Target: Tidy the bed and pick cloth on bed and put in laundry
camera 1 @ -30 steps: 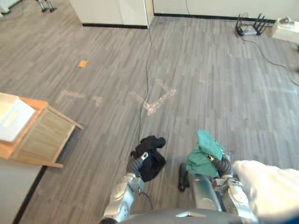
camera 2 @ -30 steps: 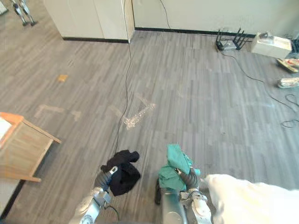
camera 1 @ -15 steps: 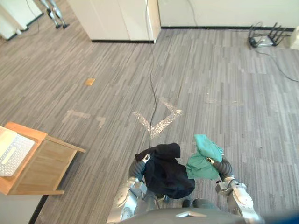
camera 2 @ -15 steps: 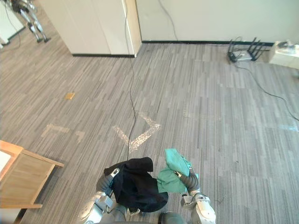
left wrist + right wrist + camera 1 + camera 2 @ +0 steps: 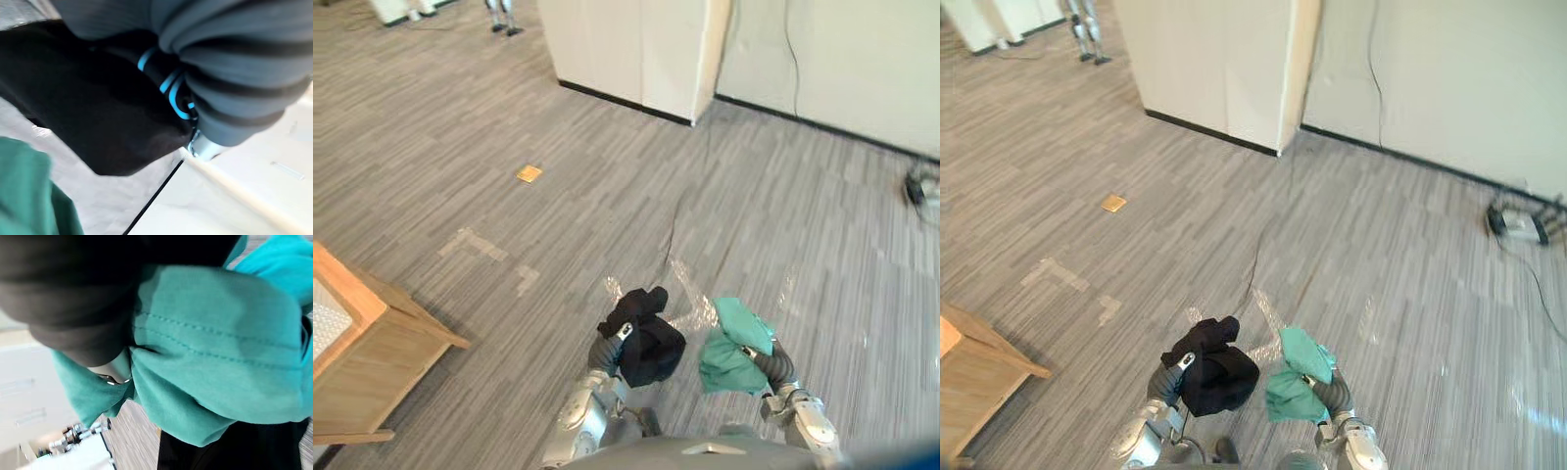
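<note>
Fingers on both sides are buried in fabric, so we cannot tell whether they are curled or straight: our left hand (image 5: 606, 350) shows as its dark ribbed cover with the black cloth (image 5: 647, 339) bunched over the front of it, and our right hand (image 5: 774, 365) shows the same way under the green cloth (image 5: 730, 343). Both bundles hang in front of us above the grey plank floor (image 5: 822, 235), close side by side with a narrow gap between them, the black one on our left. In the right wrist view the green cloth (image 5: 215, 352) wraps round the hand in gathered folds, with a stitched seam across it. Low on our left stands a wooden stand (image 5: 374, 364), tilted in the view. Just beyond the bundles lies a shiny clear strip of tape (image 5: 683, 290), and pale tape marks (image 5: 478, 246) sit further left. Further out a small yellow tag (image 5: 529, 173) rests on the floor. Farthest off, a white cabinet (image 5: 636, 54) meets the wall (image 5: 862, 69), and a small black box (image 5: 1518, 224) lies by the wall on our right
</note>
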